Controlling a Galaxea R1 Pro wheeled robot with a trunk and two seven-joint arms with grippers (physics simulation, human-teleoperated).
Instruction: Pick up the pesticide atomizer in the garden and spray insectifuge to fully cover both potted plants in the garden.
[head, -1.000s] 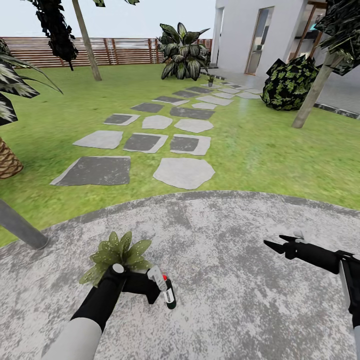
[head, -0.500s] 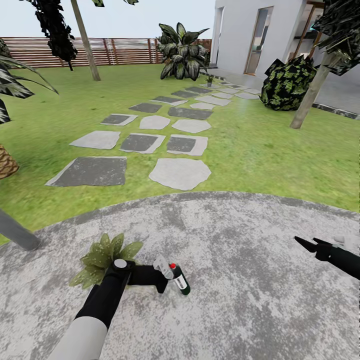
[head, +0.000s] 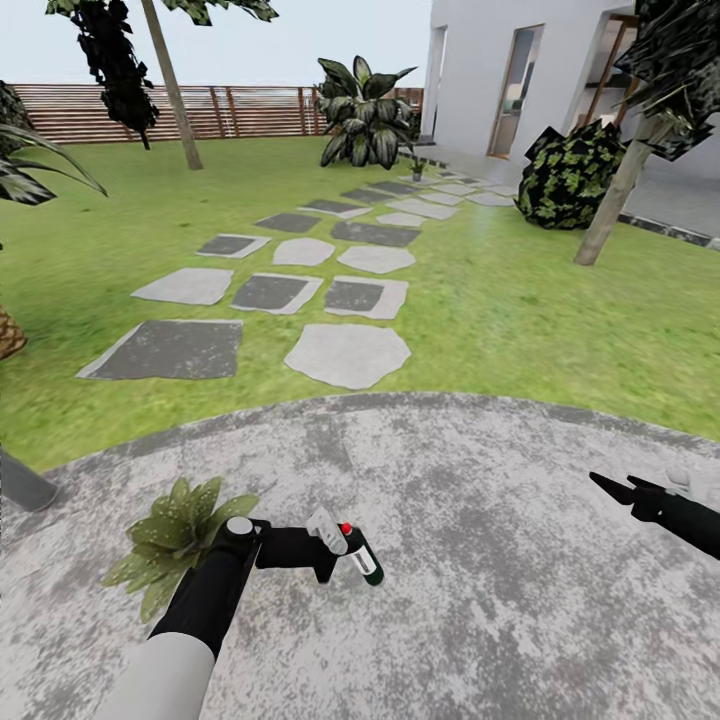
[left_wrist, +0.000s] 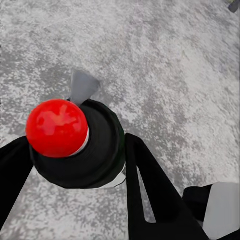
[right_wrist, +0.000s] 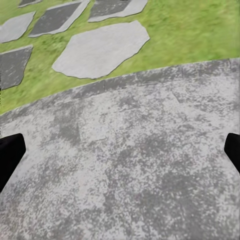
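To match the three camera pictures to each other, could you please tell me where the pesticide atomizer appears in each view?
Head view: the pesticide atomizer sits low and left of centre, held in the left gripper, beside the potted plant.
Left wrist view: it is close up at centre-left, red cap toward the camera, between the black fingers.
Right wrist view: not in it.
Shared landmark: the grey gravel patio.

The round, mottled grey gravel patio (head: 480, 560) looks rough and matt. The slim dark-green plastic atomizer bottle (head: 365, 563) has a smooth, faintly shiny body, and its round red cap (left_wrist: 56, 127) is glossy. The black left hand (head: 330, 560) looks like smooth matt plastic. The flat grey stepping stones (head: 348, 354) look matt, and the brown slatted fence (head: 250, 108) looks wooden.
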